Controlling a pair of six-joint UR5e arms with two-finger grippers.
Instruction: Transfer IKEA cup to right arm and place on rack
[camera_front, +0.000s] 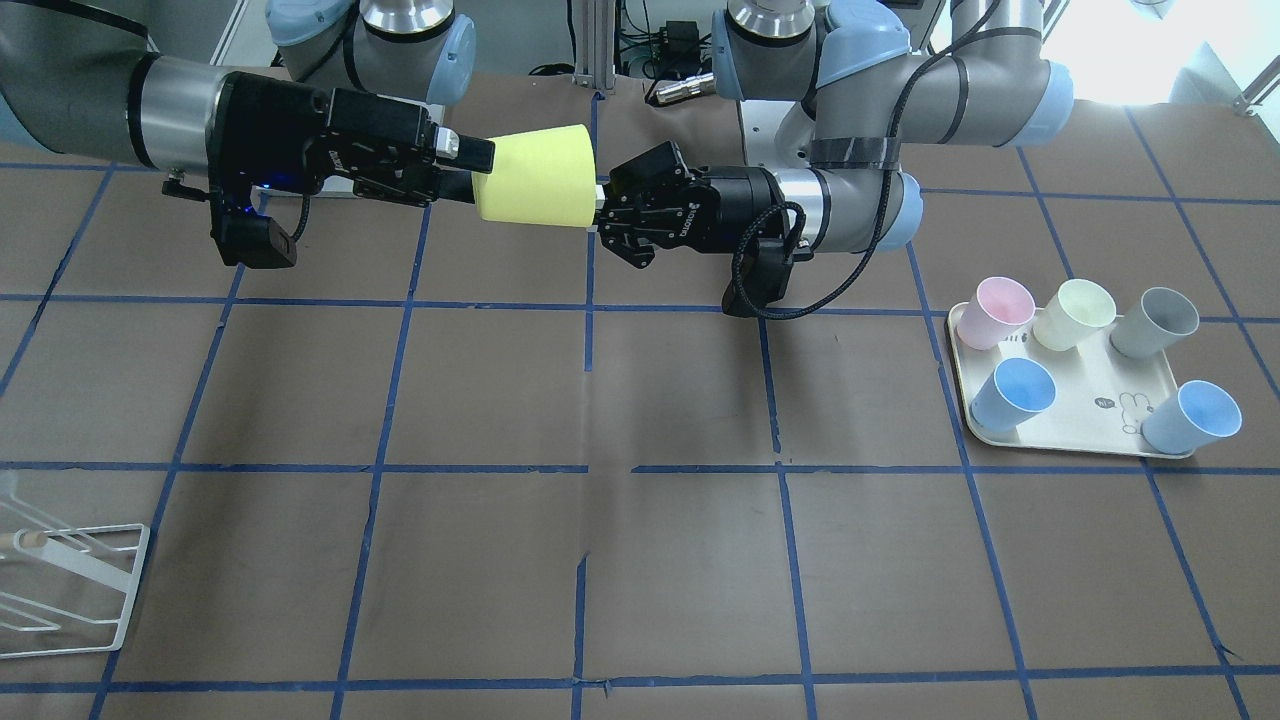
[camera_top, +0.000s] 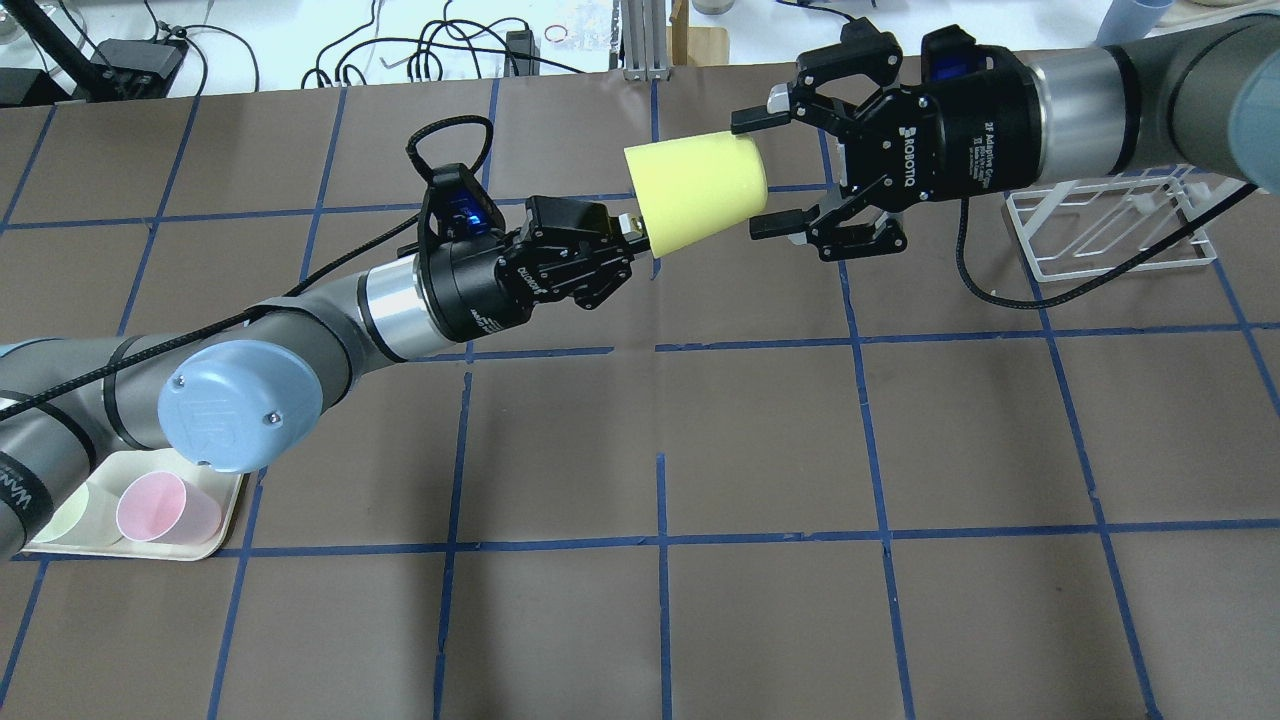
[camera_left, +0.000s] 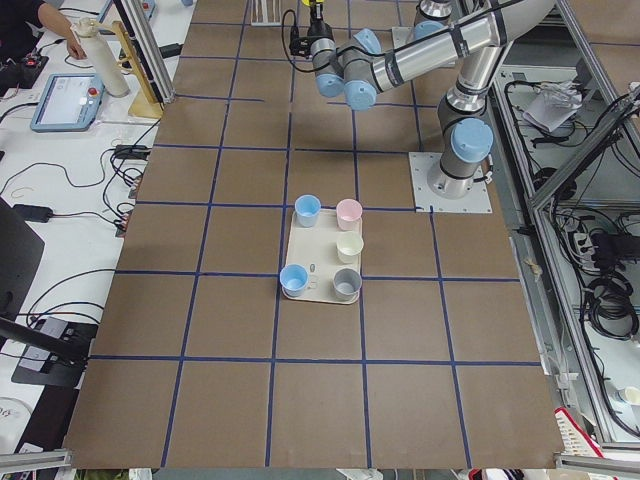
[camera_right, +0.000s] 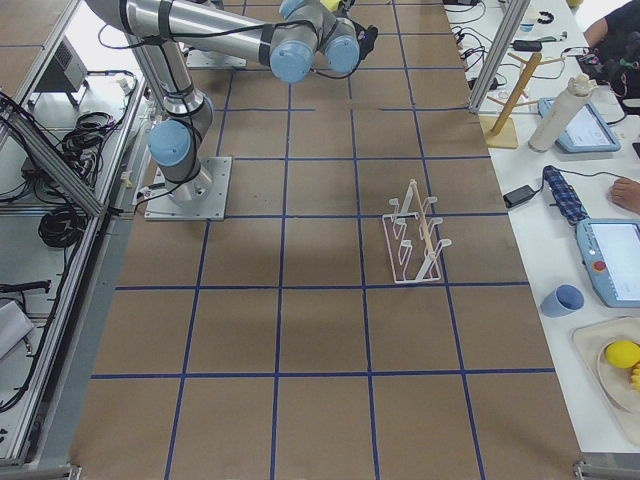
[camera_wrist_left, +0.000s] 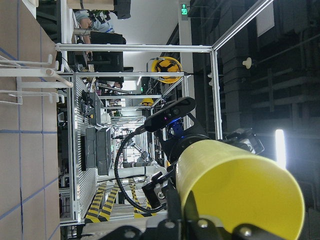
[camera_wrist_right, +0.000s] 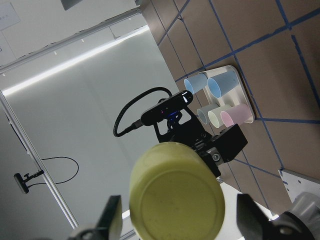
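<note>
The IKEA cup hangs on its side in the air above the bench, midway between the two arms. Its rim points to the robot's left and its base to the robot's right. The left pincer is clamped on the rim, its fingers drawn close with the cup wall between them.

The right pincer is spread wide, with one finger on either side of the cup's base end. In the right wrist view a gap shows between each finger and the cup wall, so it has hold of nothing. The right arm comes in level from the bench's right end.

The rack stands on the bench on the robot's right, towards the operators' edge and well apart from the cup. In the exterior right view, brown bench squares lined with blue tape show on every side of it.

The tray lies on the robot's left with five cups upright in it, well apart from both pincers. In the overhead view the elbow of the left arm overhangs its edge.
</note>
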